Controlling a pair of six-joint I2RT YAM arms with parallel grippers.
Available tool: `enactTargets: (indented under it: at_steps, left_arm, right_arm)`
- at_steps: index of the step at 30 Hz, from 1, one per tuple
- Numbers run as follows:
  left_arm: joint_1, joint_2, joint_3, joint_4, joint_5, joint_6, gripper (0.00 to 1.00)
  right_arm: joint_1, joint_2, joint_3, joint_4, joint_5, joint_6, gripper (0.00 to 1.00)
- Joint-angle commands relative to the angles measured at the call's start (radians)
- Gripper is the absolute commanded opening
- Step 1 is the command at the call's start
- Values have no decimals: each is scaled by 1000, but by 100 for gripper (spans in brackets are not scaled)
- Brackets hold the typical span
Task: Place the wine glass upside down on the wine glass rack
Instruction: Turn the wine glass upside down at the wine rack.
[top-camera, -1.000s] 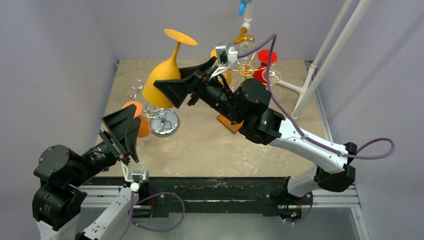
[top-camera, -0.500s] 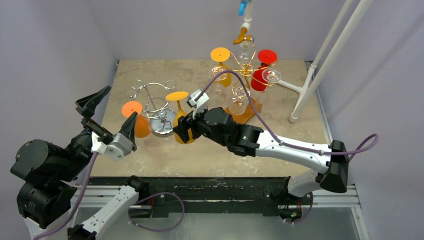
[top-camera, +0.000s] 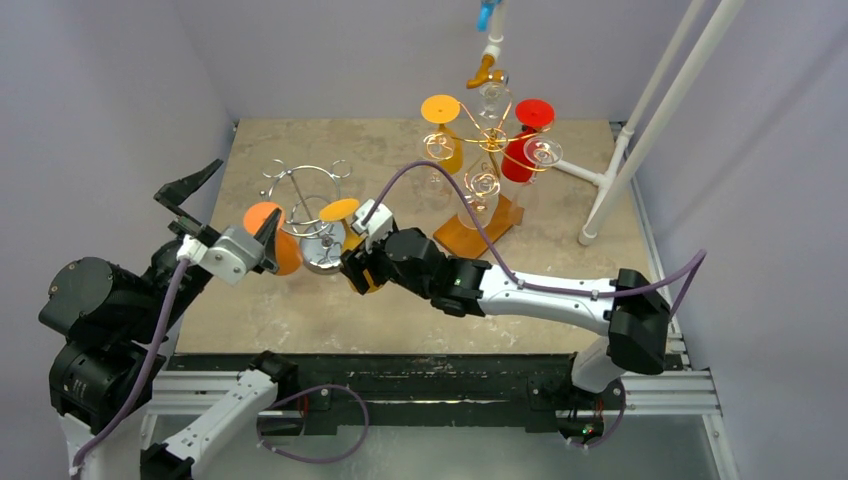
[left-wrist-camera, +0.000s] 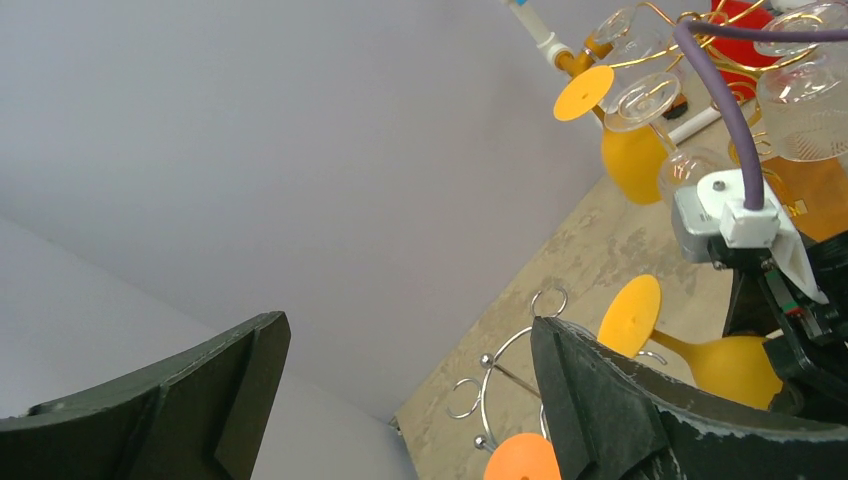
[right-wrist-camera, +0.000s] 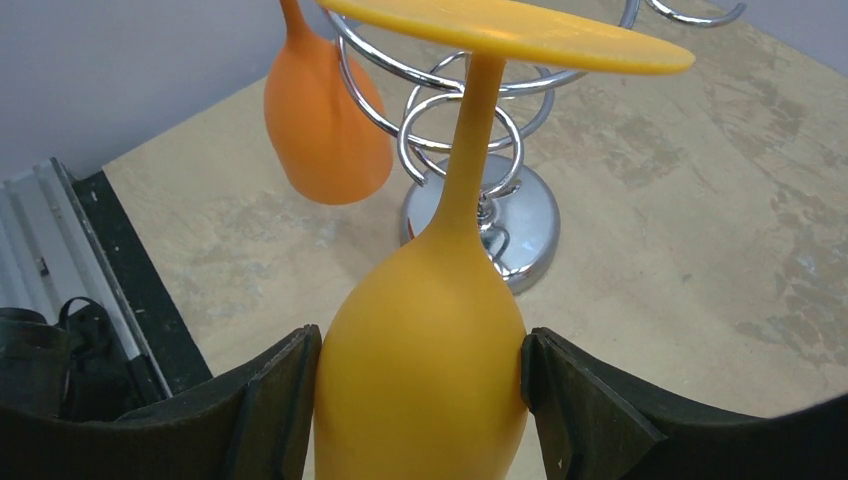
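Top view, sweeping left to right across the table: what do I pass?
From the left: left pincer → silver rack → right pincer gripping the yellow glass → gold rack → white pipe frame.

The yellow wine glass (right-wrist-camera: 425, 350) hangs upside down, flat foot uppermost and bowl clamped in the right end effector (right-wrist-camera: 420, 400), just beside the chrome wire rack (right-wrist-camera: 500, 215), left of centre.

Table (top-camera: 560, 240): flat beige top with a mottled stone-look surface and a dark rail along the near edge.
Standing on it:
- Left of centre: chrome wire glass rack (top-camera: 324, 250) with a round mirror-finish base.
- Far centre: gold wire glass rack (top-camera: 492, 138) on a flat orange base.
- Far right: white plastic pipe frame (top-camera: 598, 178), feet resting on the surface.
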Motion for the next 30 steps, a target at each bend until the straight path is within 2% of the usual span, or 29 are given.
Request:
enactTargets:
  at_steps: [1,18,30]
  left_arm:
    - [-7,22,4,45,-69,-55,99]
    - [-7,24,-21,79,-97,-52,99]
    - [-7,46,-22,38,-139,-85,99]
  right_arm:
    - [0,17,-29,163,-3,-75,38]
    - [-12,138,-36,287,-26,-90,36]
    - [-27,199,-32,366,17,-99,53]
